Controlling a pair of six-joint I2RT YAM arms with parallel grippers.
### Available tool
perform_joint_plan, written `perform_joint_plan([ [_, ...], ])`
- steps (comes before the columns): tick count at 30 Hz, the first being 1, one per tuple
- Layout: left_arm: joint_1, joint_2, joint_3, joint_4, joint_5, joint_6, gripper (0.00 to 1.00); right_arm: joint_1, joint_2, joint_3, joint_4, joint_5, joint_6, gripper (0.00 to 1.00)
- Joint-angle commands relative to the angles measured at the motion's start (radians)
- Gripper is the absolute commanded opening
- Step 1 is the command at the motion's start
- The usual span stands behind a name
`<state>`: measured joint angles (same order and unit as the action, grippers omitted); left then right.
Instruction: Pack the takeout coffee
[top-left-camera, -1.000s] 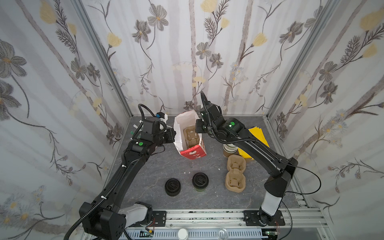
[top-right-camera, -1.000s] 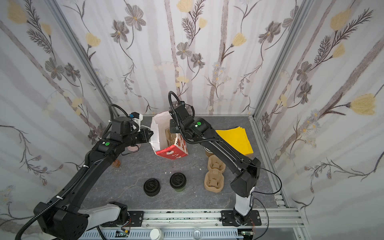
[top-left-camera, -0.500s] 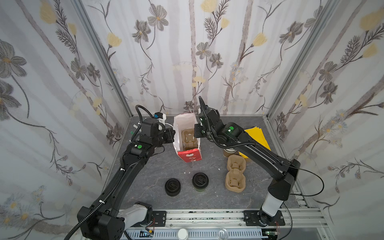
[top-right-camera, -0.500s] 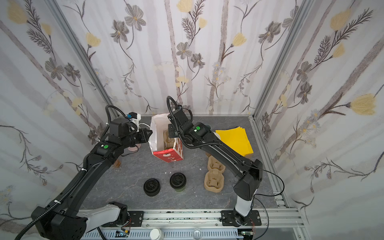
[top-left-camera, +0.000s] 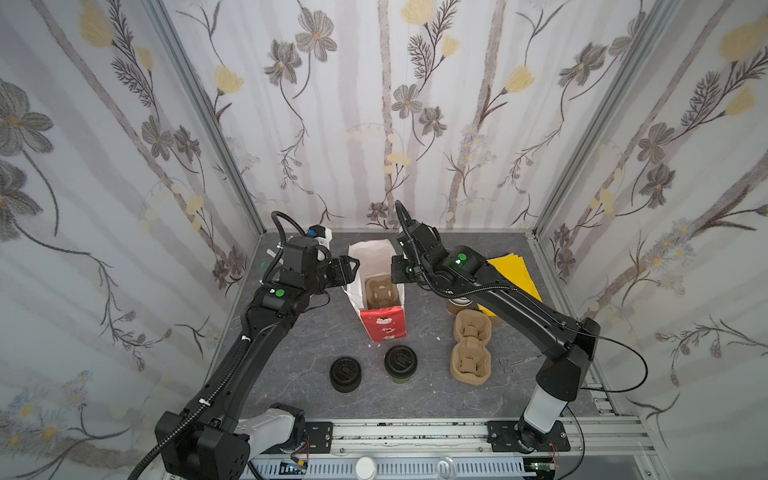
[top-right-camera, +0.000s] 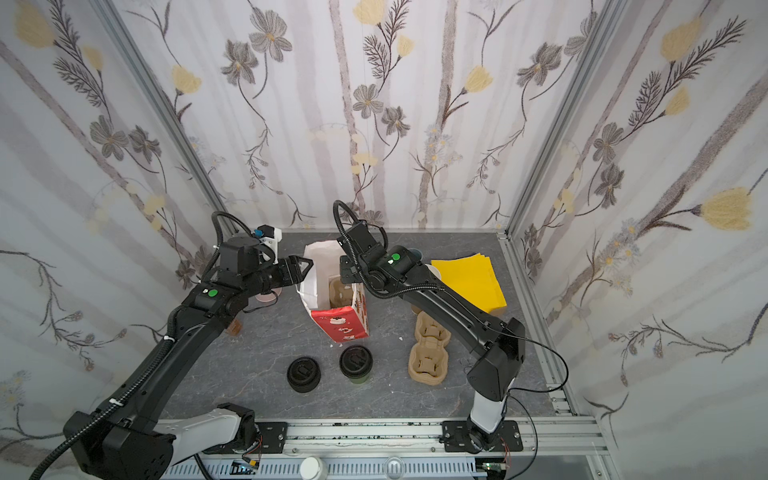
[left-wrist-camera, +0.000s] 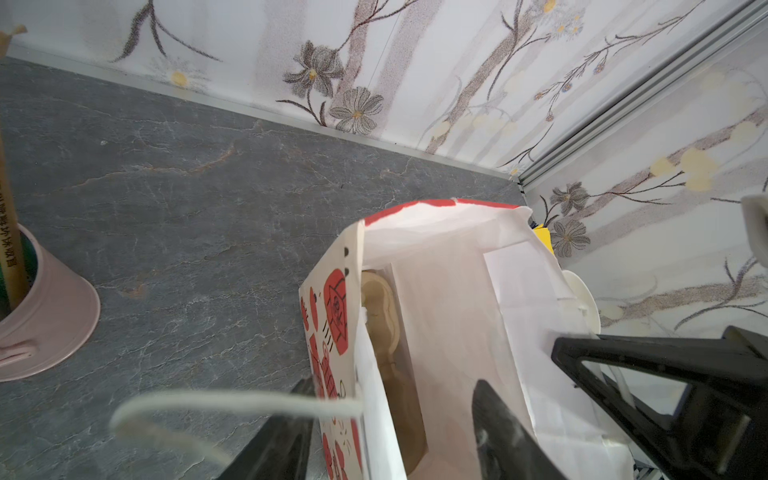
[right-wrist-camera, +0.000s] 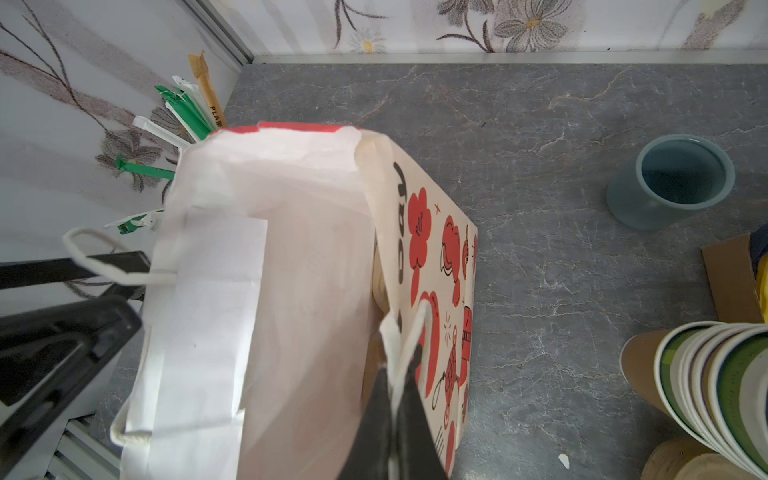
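The takeout coffee (top-left-camera: 400, 363) (top-right-camera: 355, 365), an olive cup with a black sip lid, stands at the front of the table, far from both grippers. A white paper bag with red print (top-left-camera: 384, 328) (top-right-camera: 340, 326) stands open at the back, a brown cup carrier (top-left-camera: 379, 293) inside it. My left gripper (top-left-camera: 351, 265) (left-wrist-camera: 390, 432) is open, its fingers either side of the bag's (left-wrist-camera: 449, 291) left wall without pinching it. My right gripper (top-left-camera: 397, 270) (right-wrist-camera: 392, 419) is shut on the right rim of the bag (right-wrist-camera: 291, 249), by its string handle.
A squat stack of black lids (top-left-camera: 345, 374) sits left of the coffee. Brown cup carriers (top-left-camera: 471, 349), stacked paper cups (right-wrist-camera: 715, 374), yellow napkins (top-left-camera: 511, 278), scissors (top-left-camera: 515, 362) lie right. A pink straw pot (left-wrist-camera: 45, 324) and a grey-blue cup (right-wrist-camera: 673, 183) stand at the back.
My left gripper has opened and let go of the bag's left rim. The bag has shifted toward the front and stands straighter. The right gripper keeps its hold.
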<state>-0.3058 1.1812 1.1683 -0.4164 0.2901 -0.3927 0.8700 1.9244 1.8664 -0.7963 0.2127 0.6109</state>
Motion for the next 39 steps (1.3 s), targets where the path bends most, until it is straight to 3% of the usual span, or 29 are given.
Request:
perform_joint_plan([
  [1, -0.001, 0.001, 0.014, 0.015, 0.006, -0.006, 0.65, 0.000, 0.008, 0.007, -0.026, 0.022, 0.019, 0.06],
  [7, 0.000, -0.008, 0.037, -0.013, -0.005, -0.010, 0.69, -0.001, 0.008, 0.039, -0.046, 0.035, 0.019, 0.41],
  [15, 0.001, 0.001, 0.119, -0.060, -0.010, -0.040, 0.80, 0.000, -0.015, 0.147, -0.104, 0.040, 0.012, 0.69],
  [19, 0.003, -0.007, 0.171, -0.085, -0.046, -0.059, 0.84, 0.007, -0.073, 0.158, -0.163, 0.036, 0.019, 0.70],
  [25, 0.002, 0.010, 0.211, -0.174, -0.029, -0.039, 0.83, 0.023, -0.146, 0.150, -0.338, 0.015, 0.136, 0.70],
  [34, -0.006, 0.298, 0.512, -0.612, 0.061, 0.084, 0.78, 0.042, -0.243, 0.015, -0.383, 0.025, 0.267, 0.67],
  [39, -0.031, 0.390, 0.567, -0.715, 0.083, 0.134, 0.78, 0.041, -0.248, 0.004, -0.379, 0.057, 0.270, 0.67],
])
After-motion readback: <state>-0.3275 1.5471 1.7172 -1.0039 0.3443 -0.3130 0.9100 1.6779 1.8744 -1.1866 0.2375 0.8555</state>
